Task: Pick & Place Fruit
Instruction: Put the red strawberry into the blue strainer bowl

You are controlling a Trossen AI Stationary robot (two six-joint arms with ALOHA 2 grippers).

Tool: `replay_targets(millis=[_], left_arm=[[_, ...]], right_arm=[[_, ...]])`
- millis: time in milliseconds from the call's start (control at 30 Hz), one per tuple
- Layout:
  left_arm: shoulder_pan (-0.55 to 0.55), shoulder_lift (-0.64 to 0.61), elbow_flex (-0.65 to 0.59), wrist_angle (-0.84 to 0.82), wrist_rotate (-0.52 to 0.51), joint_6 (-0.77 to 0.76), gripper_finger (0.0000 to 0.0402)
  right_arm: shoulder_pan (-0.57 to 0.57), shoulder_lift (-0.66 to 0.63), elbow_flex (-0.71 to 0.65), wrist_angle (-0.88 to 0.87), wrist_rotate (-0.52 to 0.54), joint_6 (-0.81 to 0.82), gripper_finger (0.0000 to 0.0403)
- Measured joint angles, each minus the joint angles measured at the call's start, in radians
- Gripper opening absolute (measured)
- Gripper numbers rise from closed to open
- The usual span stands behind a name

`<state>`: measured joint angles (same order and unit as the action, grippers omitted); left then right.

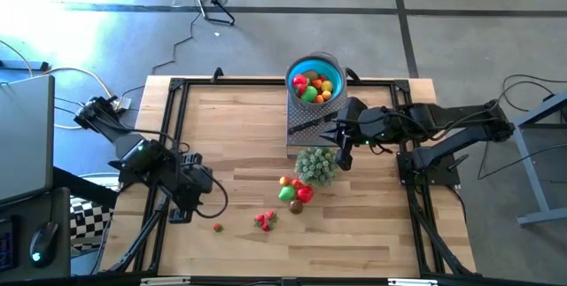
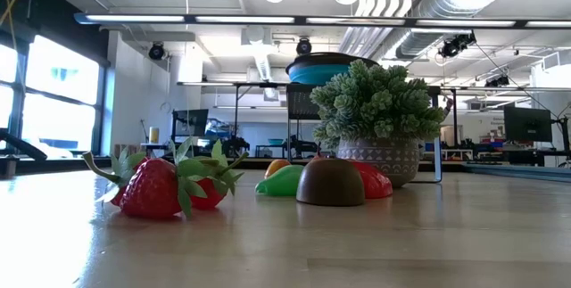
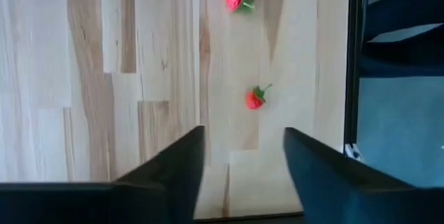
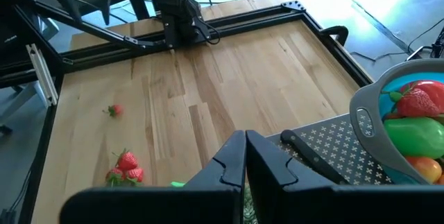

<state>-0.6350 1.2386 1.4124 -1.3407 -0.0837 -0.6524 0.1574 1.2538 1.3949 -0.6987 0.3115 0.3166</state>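
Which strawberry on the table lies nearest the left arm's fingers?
The single small strawberry, lying alone ahead of the left arm's fingers; the other strawberries sit clustered farther along.

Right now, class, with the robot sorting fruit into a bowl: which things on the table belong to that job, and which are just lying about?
Belongs to the job:
- lone strawberry
- strawberry cluster
- mixed fruit pile
- blue bowl, already holding fruit

Just lying about:
- bushy green plant
- black-handled knife
- perforated mat
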Motion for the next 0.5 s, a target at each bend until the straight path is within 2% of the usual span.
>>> replay_targets(millis=[133,267,500], left_arm=[[0.000,0.024,0.000,-0.001,0.001,0.002,0.0248],[0.000,0.053,0.000,0.001,0.025,0.023,0.0289],[0.000,0.139,0.000,0.010,0.050,0.053,0.0301]], right_arm=[[0.000,0.000,0.000,0.000,0.000,0.000,0.0004],[0.000,0.000,0.000,0.000,0.000,0.000,0.0004],[0.000,0.000,0.000,-0.001,0.000,0.000,0.0004]])
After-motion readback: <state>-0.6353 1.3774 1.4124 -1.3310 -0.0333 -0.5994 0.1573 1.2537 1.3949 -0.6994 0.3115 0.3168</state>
